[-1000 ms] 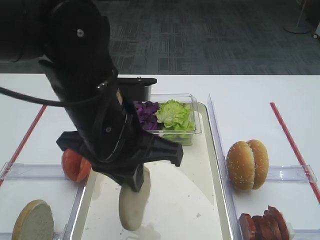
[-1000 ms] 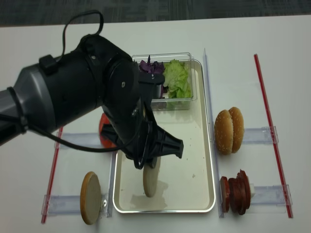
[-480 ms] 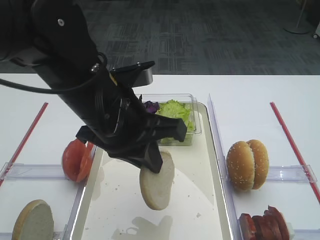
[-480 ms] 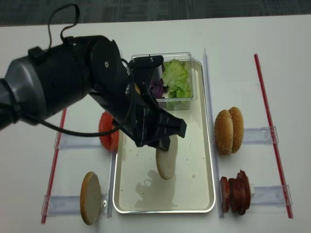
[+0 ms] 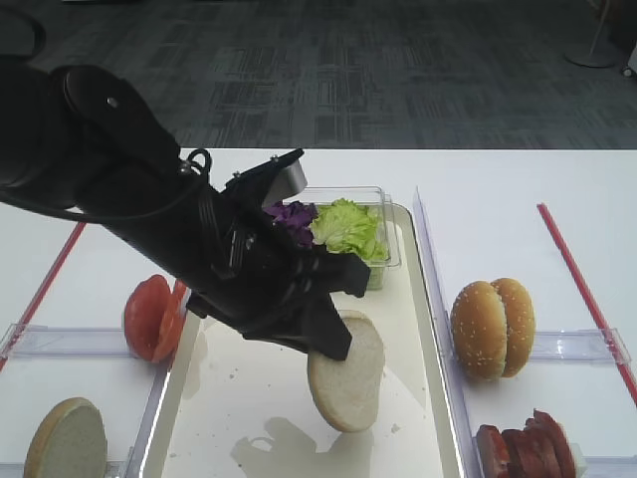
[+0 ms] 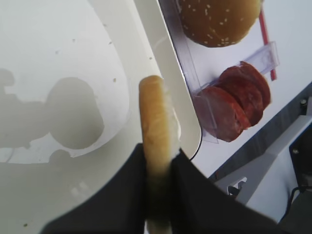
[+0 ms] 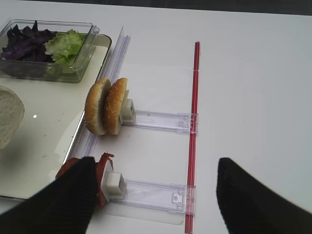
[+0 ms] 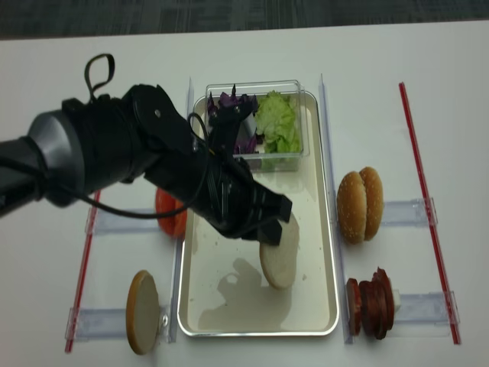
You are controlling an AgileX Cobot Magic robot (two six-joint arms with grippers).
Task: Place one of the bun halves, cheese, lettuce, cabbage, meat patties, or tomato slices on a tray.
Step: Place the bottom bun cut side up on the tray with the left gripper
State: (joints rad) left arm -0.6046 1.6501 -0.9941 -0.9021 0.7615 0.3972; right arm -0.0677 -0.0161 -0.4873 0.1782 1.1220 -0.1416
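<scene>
Meanwhile, on the left, the left tool pinches a bun half by its edge, holding it tilted above the tray, clear of the floor. If it lets go at this angle, the bun could land on edge and roll toward the tray's right rim. On the right, the right tool hangs wide apart and empty over the worktop.

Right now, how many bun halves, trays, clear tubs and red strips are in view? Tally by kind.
bun halves: 4, with one bun half in the left gripper, one at lower left and a pair on the right
tray: 1
clear tub: 1
red strips: 2, one left and one right
Total: 8
</scene>
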